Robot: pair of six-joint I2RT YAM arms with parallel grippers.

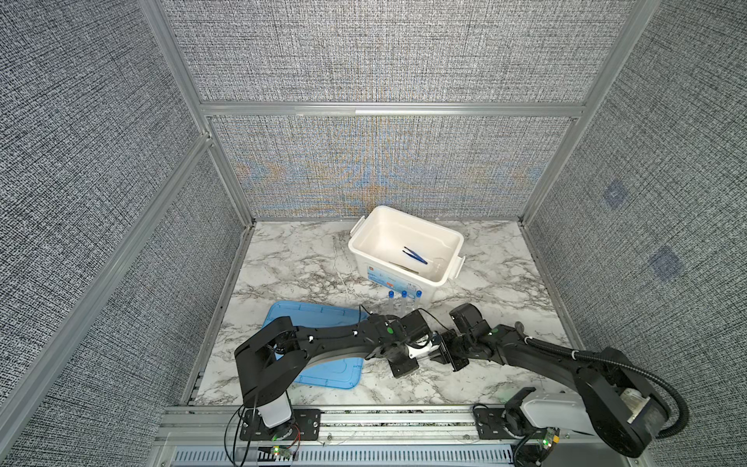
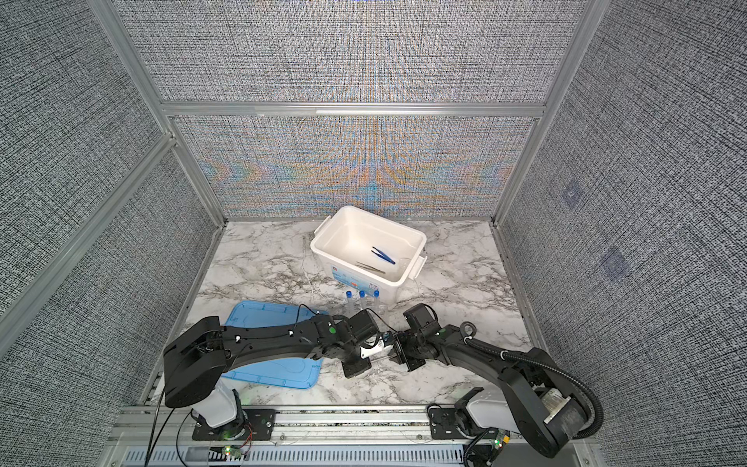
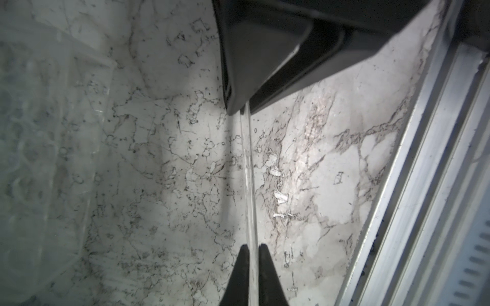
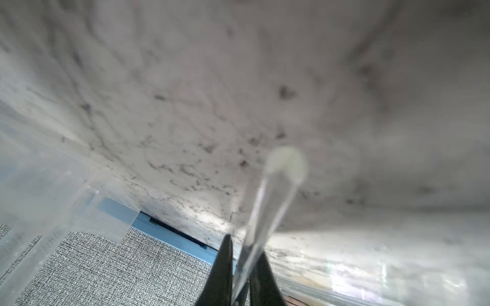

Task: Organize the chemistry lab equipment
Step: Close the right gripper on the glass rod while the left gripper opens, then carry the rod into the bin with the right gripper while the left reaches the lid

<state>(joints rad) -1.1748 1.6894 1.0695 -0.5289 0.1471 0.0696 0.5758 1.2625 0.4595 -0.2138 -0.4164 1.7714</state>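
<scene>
A thin white stick [image 1: 430, 354] [image 2: 383, 355] spans level between my two grippers, above the marble near the table's front. My left gripper [image 1: 423, 355] [image 3: 254, 249] is shut on one end of the stick [image 3: 249, 172]. My right gripper [image 1: 443, 351] [image 4: 245, 254] is shut on the other end of the stick [image 4: 275, 190]. Three blue-capped tubes [image 1: 404, 295] [image 2: 362, 295] stand in the clear rack [image 1: 398, 309] just behind the grippers. Blue tweezers [image 1: 415, 255] [image 2: 383, 255] and silver tweezers [image 2: 371, 267] lie inside the tub, beside a faint clear glass dish [image 1: 438, 263].
The white tub [image 1: 364, 226] stands at the back middle of the marble table. A flat light-blue lid [image 1: 319, 313] lies at the front left, partly under my left arm. Grey walls enclose three sides, and a metal rail [image 1: 404, 420] runs along the front.
</scene>
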